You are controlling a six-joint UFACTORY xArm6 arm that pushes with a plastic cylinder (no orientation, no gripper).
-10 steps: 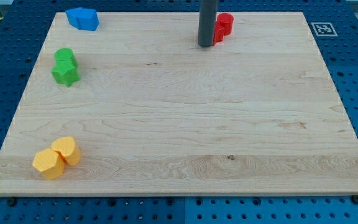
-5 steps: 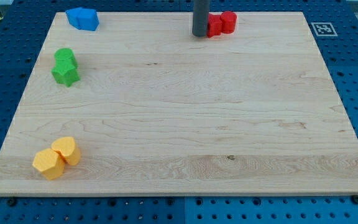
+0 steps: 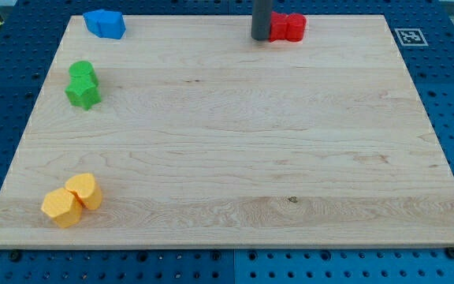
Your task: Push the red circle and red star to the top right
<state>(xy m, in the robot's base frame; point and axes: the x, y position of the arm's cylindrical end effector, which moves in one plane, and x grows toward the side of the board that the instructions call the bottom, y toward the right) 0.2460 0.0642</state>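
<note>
Two red blocks sit side by side near the board's top edge, right of centre: the left one (image 3: pixel 279 28) and the right one (image 3: pixel 295 27) touch each other. Their shapes are hard to make out, so I cannot tell which is the circle and which the star. My tip (image 3: pixel 261 39) is at the lower end of the dark rod, directly against the left side of the left red block.
Two blue blocks (image 3: pixel 105 23) lie at the top left. A green pair (image 3: pixel 82 84) sits at the left edge. Two yellow blocks (image 3: pixel 72 200) lie at the bottom left. A marker tag (image 3: pixel 409 35) is at the board's top right corner.
My tip moved toward the board's top edge and then right. The red blocks shifted from stacked diagonally to side by side and slid slightly right along the top edge.
</note>
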